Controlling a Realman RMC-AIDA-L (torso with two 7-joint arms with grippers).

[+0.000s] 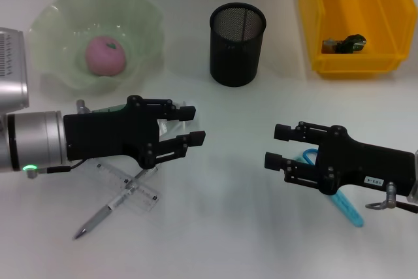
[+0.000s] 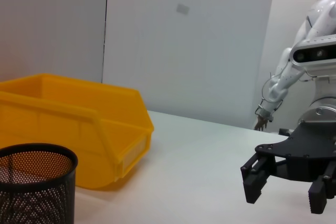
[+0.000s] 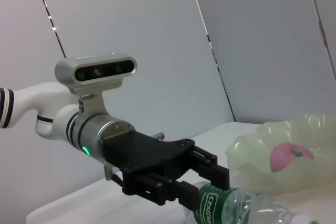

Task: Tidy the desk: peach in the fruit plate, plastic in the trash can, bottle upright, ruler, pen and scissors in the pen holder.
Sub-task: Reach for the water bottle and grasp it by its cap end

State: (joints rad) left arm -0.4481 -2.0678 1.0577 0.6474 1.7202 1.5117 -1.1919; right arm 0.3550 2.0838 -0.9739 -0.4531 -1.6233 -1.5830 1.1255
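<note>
Nearest the worktop's front edge, toward the left, a pen (image 1: 104, 214) is seen lying crossed over a clear ruler (image 1: 130, 185), the two touching. Just behind them the left gripper (image 1: 193, 125) is held low over the worktop with its fingers spread; a clear bottle (image 1: 175, 114) with a green label (image 3: 210, 204) lies on its side under and just behind those fingers, not pinched. Toward the right front, the right gripper (image 1: 277, 146) is held with its fingers spread and nothing between them; blue-handled scissors (image 1: 345, 204) lie beneath it, largely hidden by its body. Farther back, near the middle of the worktop, the black mesh pen holder (image 1: 238, 44) stands upright. At the rear left corner the pale green fruit plate (image 1: 140, 14) is found with the pink peach (image 1: 106, 55) resting in it. At the rear right corner the yellow trash can (image 1: 320, 11) holds a small dark crumpled item (image 1: 346, 44), which cannot be told more exactly.
</note>
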